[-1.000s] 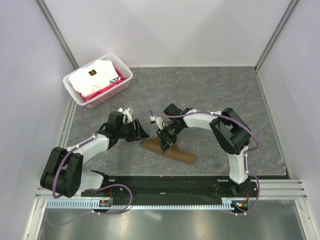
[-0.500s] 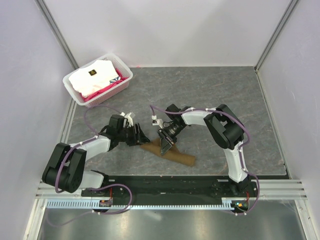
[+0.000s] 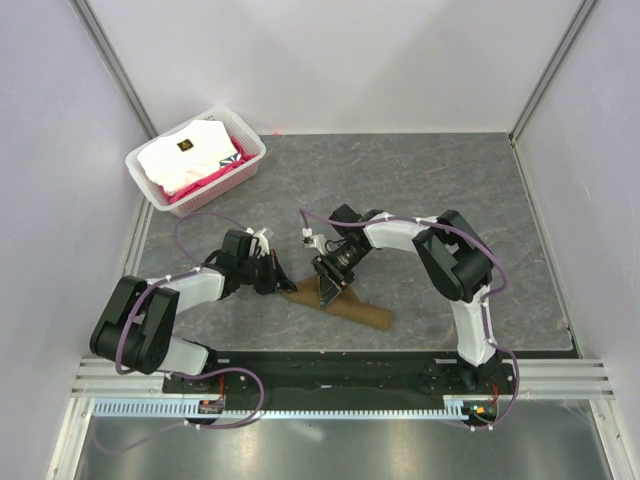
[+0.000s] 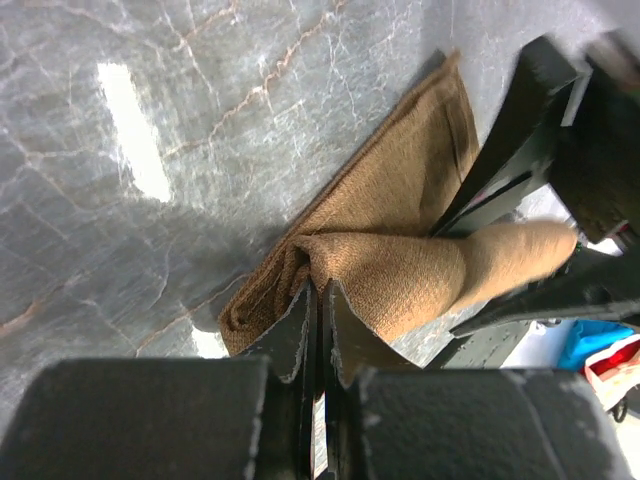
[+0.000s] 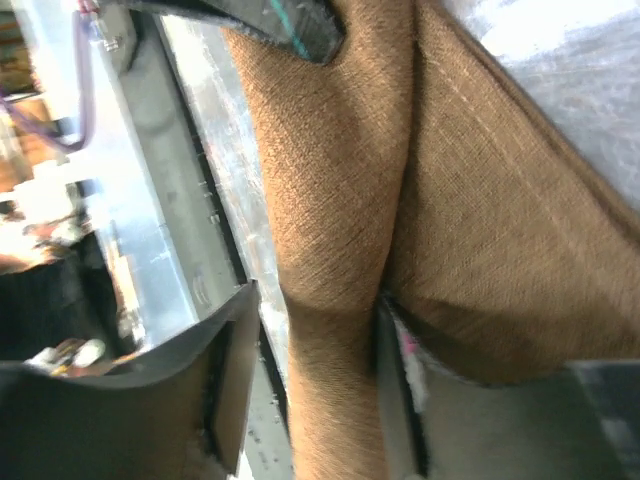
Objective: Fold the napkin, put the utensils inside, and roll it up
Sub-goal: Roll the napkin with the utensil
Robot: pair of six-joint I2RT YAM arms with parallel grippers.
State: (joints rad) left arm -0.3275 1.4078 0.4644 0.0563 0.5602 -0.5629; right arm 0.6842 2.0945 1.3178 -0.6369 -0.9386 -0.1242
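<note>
On marbled grey table (image 3: 450, 190), coarse-woven napkin (image 3: 362, 313), seemingly rolled.

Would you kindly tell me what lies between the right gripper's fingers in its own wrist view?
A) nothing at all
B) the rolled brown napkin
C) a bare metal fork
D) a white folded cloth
B: the right wrist view shows the napkin, a brown roll, running between the fingers of the right gripper, whose jaws stand apart around it.
</note>
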